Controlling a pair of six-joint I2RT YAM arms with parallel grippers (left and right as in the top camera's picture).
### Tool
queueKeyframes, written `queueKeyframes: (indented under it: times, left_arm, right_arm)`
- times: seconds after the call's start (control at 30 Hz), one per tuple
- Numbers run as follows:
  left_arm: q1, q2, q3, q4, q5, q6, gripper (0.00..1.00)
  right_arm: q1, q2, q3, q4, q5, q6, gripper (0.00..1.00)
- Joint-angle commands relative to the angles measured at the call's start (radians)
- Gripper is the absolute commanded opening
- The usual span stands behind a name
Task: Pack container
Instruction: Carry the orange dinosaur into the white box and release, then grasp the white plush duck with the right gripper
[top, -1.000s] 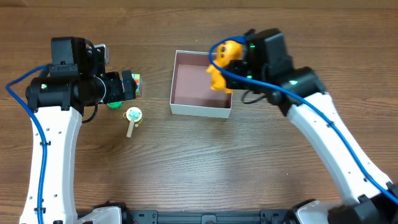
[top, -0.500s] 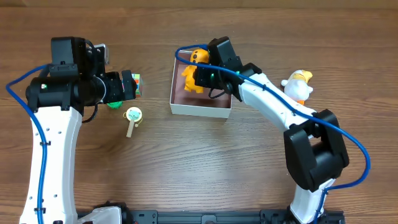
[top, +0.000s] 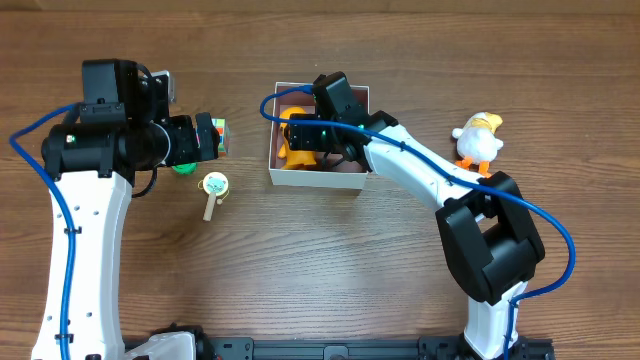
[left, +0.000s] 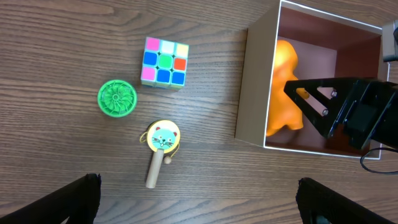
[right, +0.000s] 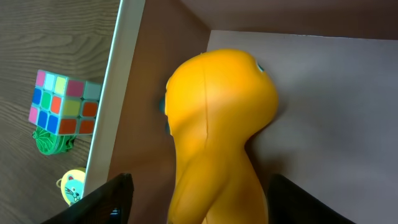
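A robot lab is suggested: a left arm (top: 80, 230) and right arm (top: 420, 172), cabled in blue, are mounted at a wood-grain surface (top: 300, 270).

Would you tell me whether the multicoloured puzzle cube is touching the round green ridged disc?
Apart. The left wrist view shows a strip of wooden tabletop between the multicoloured puzzle cube and the round green ridged disc.

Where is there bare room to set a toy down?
Bare: in the white-walled square container, the pinkish floor right of the orange soft toy, near the right tool; the wooden table in front of it. Crowded: its left, with multicoloured cube, green disc, cat-faced rattle.
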Motion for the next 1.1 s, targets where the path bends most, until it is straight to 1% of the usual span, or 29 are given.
queueKeyframes:
  times: [0.0,0.03,0.1,0.2,0.3,0.37,0.4,0.47,0.57,0.67,0.8,0.87,0.97,1.0,1.07]
  left_arm:
    - [0.01,0.002,0.024,0.0,0.001,0.019,1.0]
    - [0.01,0.002,0.024,0.0,0.001,0.019,1.0]
    - [0.01,0.002,0.024,0.0,0.001,0.019,1.0]
    - [0.01,0.002,0.024,0.0,0.001,0.019,1.0]
    - [0.01,0.002,0.024,0.0,0.001,0.019,1.0]
    - [0.01,0.002,0.024,0.0,0.001,0.019,1.0]
    - [0.01,0.002,0.024,0.0,0.001,0.019,1.0]
    - [0.01,0.002,0.024,0.0,0.001,0.019,1.0]
    - [0.01,0.002,0.024,0.0,0.001,0.019,1.0]
    - [0.01,0.002,0.024,0.0,0.001,0.019,1.0]
    - [0.01,0.002,0.024,0.001,0.001,0.019,1.0]
    - [0.01,0.002,0.024,0.0,0.001,0.019,1.0]
    - [0.01,0.002,0.024,0.0,0.001,0.019,1.0]
    - [0.01,0.002,0.024,0.0,0.001,0.019,1.0]
    - [0.01,0.002,0.024,0.0,0.001,0.019,1.0]
  right_arm:
    - [-0.003,-0.129,0.015,-0.019,0.022,-0.022,0.74]
    - [-0.008,-0.171,0.015,-0.045,0.041,-0.022,0.76]
    - [-0.026,-0.246,0.015,-0.101,0.077,-0.022,0.77]
    - [-0.102,-0.397,0.015,-0.248,0.132,-0.023,0.77]
    - [-0.239,-0.522,0.015,-0.418,0.197,-0.099,0.78]
    - [-0.336,-0.551,0.014,-0.509,0.243,-0.129,0.78]
    - [-0.41,-0.551,0.014,-0.562,0.243,-0.151,0.77]
    - [-0.512,-0.525,-0.014,-0.595,0.243,-0.157,0.77]
    - [-0.59,-0.459,-0.058,-0.57,0.243,-0.161,0.78]
    - [-0.635,-0.342,-0.066,-0.524,0.243,-0.187,0.8]
    - [-0.676,-0.192,-0.066,-0.467,0.243,-0.189,0.8]
    - [-0.681,-0.132,-0.066,-0.456,0.243,-0.202,0.8]
    - [-0.681,-0.093,-0.066,-0.446,0.243,-0.201,0.79]
    - [-0.681,-0.084,-0.066,-0.442,0.243,-0.201,0.75]
    - [-0.681,-0.082,-0.066,-0.452,0.243,-0.201,0.54]
